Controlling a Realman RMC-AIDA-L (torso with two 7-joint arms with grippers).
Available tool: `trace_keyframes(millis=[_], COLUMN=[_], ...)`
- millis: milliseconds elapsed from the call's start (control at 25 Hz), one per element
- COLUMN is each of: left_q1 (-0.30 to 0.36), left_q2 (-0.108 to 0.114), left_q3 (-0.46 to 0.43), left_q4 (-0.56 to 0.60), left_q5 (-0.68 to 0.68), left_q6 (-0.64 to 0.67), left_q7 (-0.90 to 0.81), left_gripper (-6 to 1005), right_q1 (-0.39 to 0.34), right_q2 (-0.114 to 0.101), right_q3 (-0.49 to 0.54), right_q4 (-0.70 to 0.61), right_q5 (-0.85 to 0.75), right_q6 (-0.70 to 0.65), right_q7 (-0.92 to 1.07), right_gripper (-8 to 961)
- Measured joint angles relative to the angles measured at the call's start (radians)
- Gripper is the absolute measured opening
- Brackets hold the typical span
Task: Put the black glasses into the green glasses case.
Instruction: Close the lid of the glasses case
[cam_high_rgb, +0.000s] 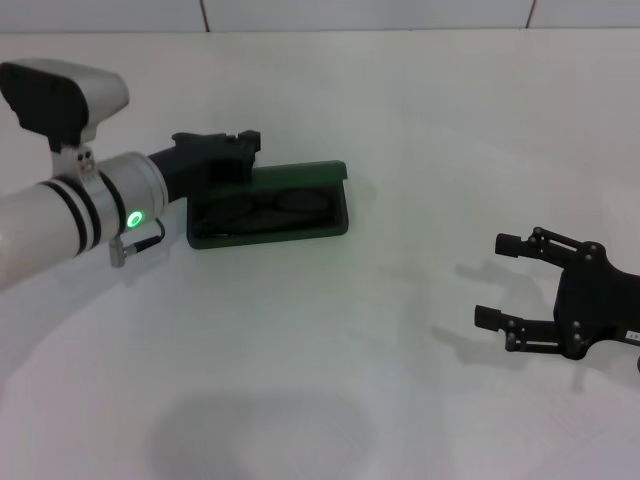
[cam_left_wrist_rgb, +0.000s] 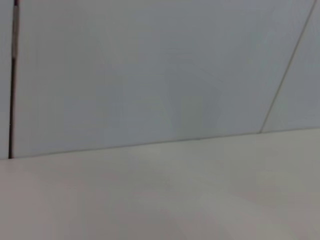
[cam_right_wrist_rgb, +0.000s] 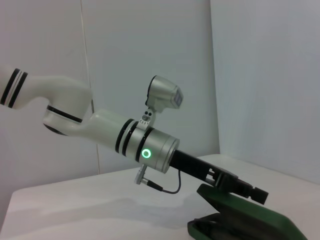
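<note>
Well, the green glasses case (cam_high_rgb: 270, 205) lies open on the white counter (cam_high_rgb: 400, 120), left of centre and toward the far side, its lid tipped back away from the robot. Inside, against the dark lining, the black glasses (cam_high_rgb: 270, 210) already seem to rest in the tray; I can make out two oval lens shapes there, though the frame blends into the lining and the temple arms are hard to follow.

The left end effector (cam_high_rgb: 235, 150) reaches in from the left and sits at the far left corner of the case, over the lid edge. From the right wrist view its tip (cam_right_wrist_rgb: 245, 190) hovers just above the raised lid (cam_right_wrist_rgb: 250, 212), which suggests it is placed there to deal with the lid and not the glasses. Whether its fingers are spread or pressed together I cannot tell; the dark housing hides them.

The right end effector (cam_high_rgb: 535, 290) waits well apart, near the right edge of the counter, its fingers spread wide and holding nothing. It looks simply parked clear of the work.

Nothing else stands on the counter. The only obstruction I would guess at is the left arm itself, which covers the case's left end.
</note>
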Motion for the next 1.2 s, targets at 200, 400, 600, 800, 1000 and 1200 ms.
trace_keyframes(millis=[200,400,600,800,1000,1200], left_q1=[0.018,0.011,0.002,0.003,-0.003,-0.012], left_q2=[-0.003,-0.002,0.000,-0.003,-0.002,-0.003], left_q3=[0.002,0.003,0.003,0.003,0.003,0.003], left_q4=[-0.009,-0.088,-0.133,-0.172,-0.207,-0.232], left_q5=[-0.012,-0.166,-0.236,-0.314,-0.363,-0.365], left_q6=[0.011,0.068,0.093,0.140,0.167,0.170], left_q7=[0.067,0.235,0.343,0.450,0.518,0.537], left_gripper=[3,3,3,3,4,4], right_q1=[0.007,0.009,0.010,0.016,0.027,0.030], right_q2=[0.000,0.000,0.001,0.002,0.003,0.005], right_q3=[0.001,0.002,0.002,0.002,0.003,0.003], right_q4=[0.005,0.003,0.001,0.001,0.008,0.009], right_q5=[0.001,0.002,0.004,0.007,0.007,0.007], right_q6=[0.002,0.013,0.025,0.028,0.034,0.037], right_q7=[0.000,0.000,0.001,0.002,0.002,0.004], right_gripper=[875,875,875,875,875,875])
